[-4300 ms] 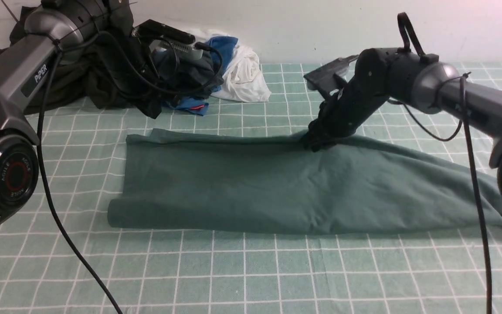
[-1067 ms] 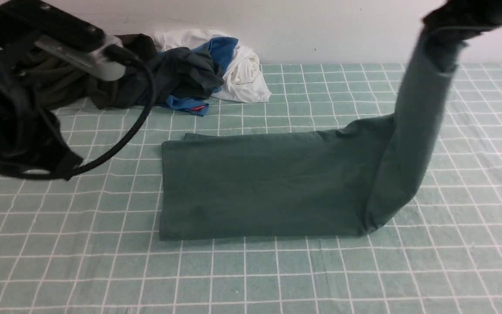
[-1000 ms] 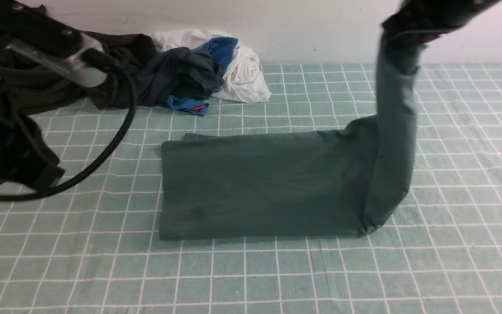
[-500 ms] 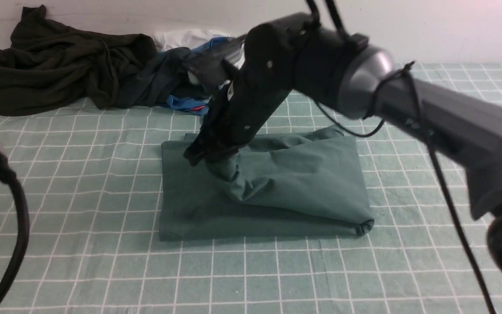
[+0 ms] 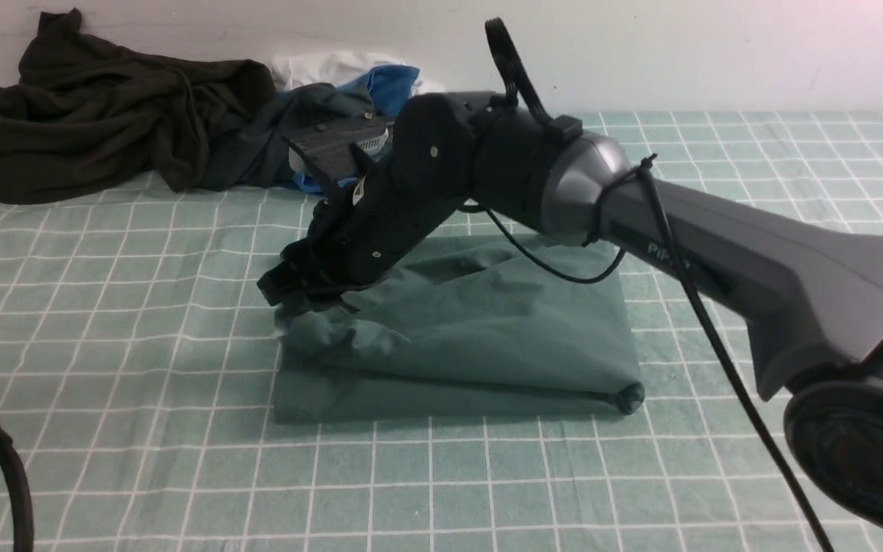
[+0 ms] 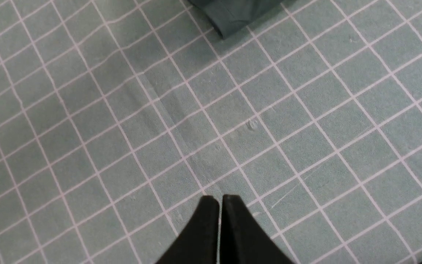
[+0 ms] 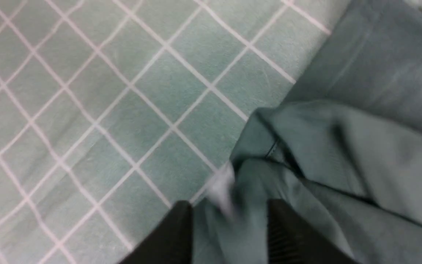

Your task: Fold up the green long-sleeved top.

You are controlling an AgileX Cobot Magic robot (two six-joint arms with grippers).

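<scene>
Currently, the front view shows the green long-sleeved top (image 5: 487,337) bunched on the gridded cloth (image 5: 142,475), with the right gripper (image 5: 292,299) over its left end and the dark garments (image 5: 135,115) behind its left end. The left wrist view shows the left gripper (image 6: 220,200) with jaws closed together, apart from the top. The right wrist view shows the right gripper's jaws spread over the top's creased fabric.

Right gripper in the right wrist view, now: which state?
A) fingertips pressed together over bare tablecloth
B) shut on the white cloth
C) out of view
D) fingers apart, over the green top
D: the right gripper shows a gap between its two dark fingertips, with folds of the green top beneath and beside them.
</scene>
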